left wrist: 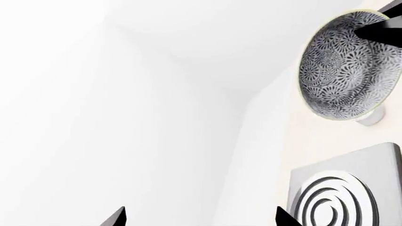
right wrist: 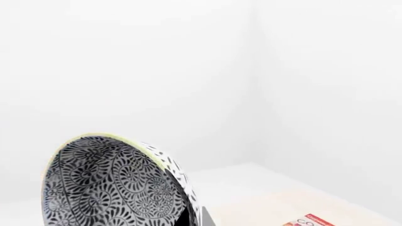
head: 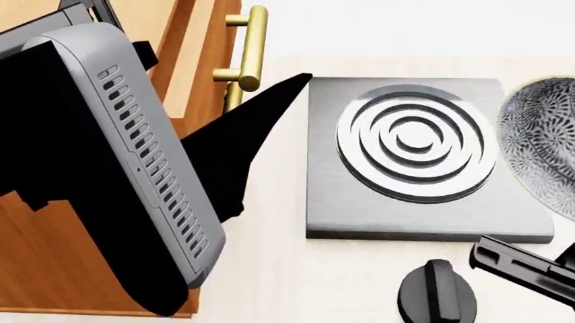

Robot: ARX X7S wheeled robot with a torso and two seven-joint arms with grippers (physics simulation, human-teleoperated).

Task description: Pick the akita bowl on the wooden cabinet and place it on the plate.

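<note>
Black-and-white floral akita bowl (right wrist: 113,188) hangs tilted, grasped at its rim by the right end effector (left wrist: 377,33), beside the grey stove slab (head: 422,161). Level it before seeking the plate; left end effector (left wrist: 197,219) released.

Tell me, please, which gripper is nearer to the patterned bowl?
The right. In the left wrist view a right gripper finger reaches the rim of the akita bowl, so it appears to grip it. The left gripper stands well apart, past the stove slab.

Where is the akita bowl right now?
In the head view the akita bowl sits at the right edge, lifted by the right claw, beside the grey stove slab.
</note>
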